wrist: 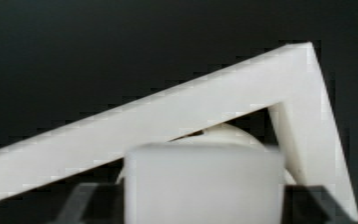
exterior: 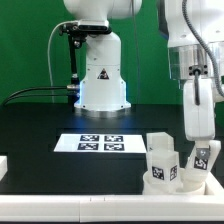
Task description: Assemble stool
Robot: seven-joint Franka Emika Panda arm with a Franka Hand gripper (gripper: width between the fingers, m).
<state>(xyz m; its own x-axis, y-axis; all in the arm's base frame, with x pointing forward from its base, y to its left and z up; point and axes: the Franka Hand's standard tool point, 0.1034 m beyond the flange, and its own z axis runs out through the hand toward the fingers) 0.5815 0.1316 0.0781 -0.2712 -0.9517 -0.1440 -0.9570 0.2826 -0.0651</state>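
The arm reaches down at the exterior view's right, and the gripper [exterior: 201, 158] sits right over a short white stool leg [exterior: 204, 157] that leans at a slant on the round seat [exterior: 178, 184]. The seat rests on the black table [exterior: 40, 120] in the corner formed by the white border rail [exterior: 40, 186], a little way from the marker board [exterior: 101, 143]. Two other legs [exterior: 162, 158] already stand upright on the seat, tags facing out, on the marker-board side of the leg under the fingers.

From the wrist view, the chunky leg [wrist: 194, 180] fills the space between the two dark fingers [wrist: 91, 198], with the rail's corner [wrist: 282, 90] beyond it. The jaws look slightly parted around the leg, not clamped hard, but I cannot tell for certain whether the pads touch it or have just let go; a sliver of gap seems to show on either side.

What matters for the next move is that the leg lies directly below the gripper, its long axis tilted and in line with the fingers. If the leg is seated in its socket, a straight lift clears it cleanly; if it is not, the gripper would need to close again and press or twist along that same tilted axis. Any sideways drift risks tipping the leg against its neighbours.
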